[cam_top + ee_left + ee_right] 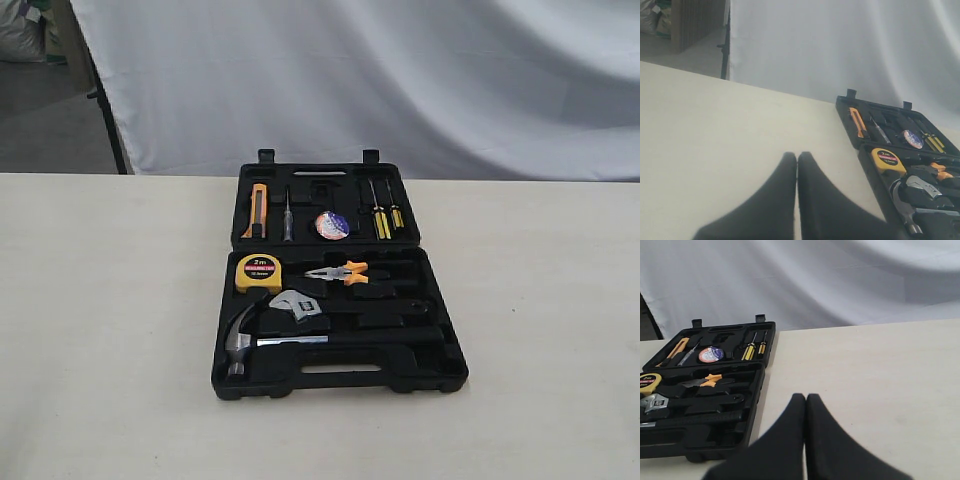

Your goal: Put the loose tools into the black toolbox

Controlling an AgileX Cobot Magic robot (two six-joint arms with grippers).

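Judging by the layout, loading looks complete: tape roll (332, 225), wrench (298, 305) and hammer (262, 338) all sit in recesses of the toolbox (440, 375), which lies between left hand (796, 156) and right hand (805, 397), both pressed together, empty and clear of it.

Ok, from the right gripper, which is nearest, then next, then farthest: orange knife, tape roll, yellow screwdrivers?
Right wrist view, from the right gripper:
1. yellow screwdrivers, near end of row
2. tape roll, middle
3. orange knife, far end
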